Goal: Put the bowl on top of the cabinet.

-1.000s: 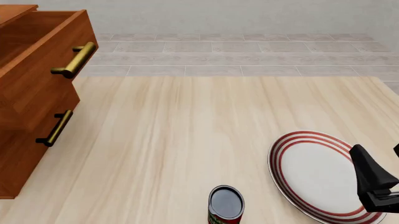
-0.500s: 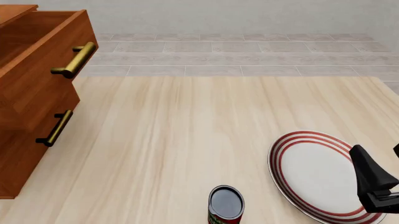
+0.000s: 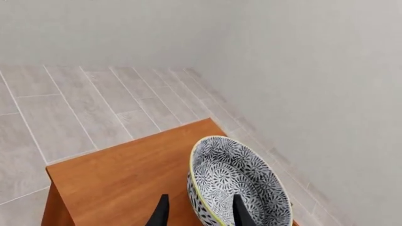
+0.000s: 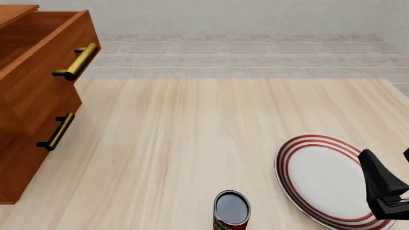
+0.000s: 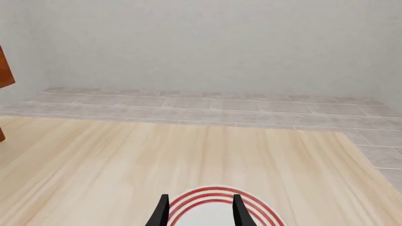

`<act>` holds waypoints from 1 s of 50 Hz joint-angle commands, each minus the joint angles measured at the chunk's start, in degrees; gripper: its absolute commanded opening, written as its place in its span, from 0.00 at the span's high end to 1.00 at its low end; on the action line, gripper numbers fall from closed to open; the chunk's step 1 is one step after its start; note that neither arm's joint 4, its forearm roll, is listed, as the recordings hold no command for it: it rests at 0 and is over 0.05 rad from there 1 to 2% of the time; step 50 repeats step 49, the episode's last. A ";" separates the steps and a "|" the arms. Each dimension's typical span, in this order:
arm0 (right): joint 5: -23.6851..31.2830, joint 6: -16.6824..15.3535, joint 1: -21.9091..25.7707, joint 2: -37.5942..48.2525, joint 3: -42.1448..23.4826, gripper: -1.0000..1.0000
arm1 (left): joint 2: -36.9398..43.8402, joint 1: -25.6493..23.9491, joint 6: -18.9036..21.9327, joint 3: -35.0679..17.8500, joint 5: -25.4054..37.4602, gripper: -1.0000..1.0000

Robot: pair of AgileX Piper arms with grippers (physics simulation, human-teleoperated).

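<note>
The left gripper (image 3: 198, 214) fingers are open around the rim of the bowl (image 3: 237, 185) over the cabinet (image 3: 129, 179) top; the right gripper (image 5: 198, 212) fingers are staying spread above the plate (image 4: 319, 178).

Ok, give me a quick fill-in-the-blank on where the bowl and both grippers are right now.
1. The bowl sits on top of the ____, in the left wrist view.
2. The left gripper has one finger inside the bowl and one ____ it.
3. The right gripper hovers over the red-ringed ____.
4. In the front view, the can stands to the ____ of the plate.

Missing words: cabinet; outside; plate; left
</note>
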 commanded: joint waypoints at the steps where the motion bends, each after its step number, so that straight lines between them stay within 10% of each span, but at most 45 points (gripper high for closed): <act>1: -0.10 0.08 0.02 0.06 0.00 0.00 | -1.13 0.00 -0.84 -0.89 1.12 0.00; 50: 0.48 -0.14 -0.05 -0.97 -0.02 0.00 | -5.35 -1.95 -1.62 -4.70 4.52 0.00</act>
